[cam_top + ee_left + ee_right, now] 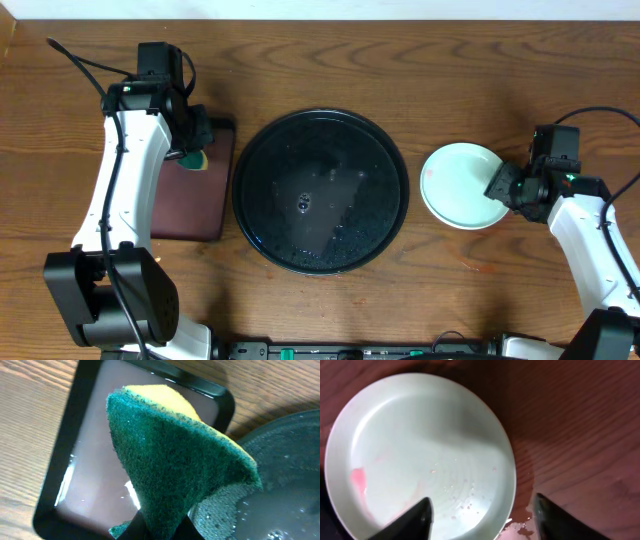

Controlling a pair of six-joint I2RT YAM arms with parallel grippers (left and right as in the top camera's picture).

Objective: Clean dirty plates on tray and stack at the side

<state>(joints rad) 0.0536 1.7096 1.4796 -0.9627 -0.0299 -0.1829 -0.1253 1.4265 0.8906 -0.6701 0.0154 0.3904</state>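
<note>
No plates are left on the tray — one mint plate sits beside it, faintly pink-smeared. The right gripper gapes wide over its rim — the left gripper pinches a sponge.

wooden worktop, reddish-brown, dark wavy grain running left to right; fills nearly the whole overhead view. along the far edge, a narrow pale strip, off-white; cannot tell whether wall or floor. at the far left corner, a lighter tan sliver, too small to identify. soft, even light from above; shadows on the wood faint and blurred at the edges. satin finish, slight sheen in the right wrist view, wood darker and redder there. low in that view, a small wet patch on the wood, pale glints on it. in the left wrist view, paler tone, fine straight grain.
</note>
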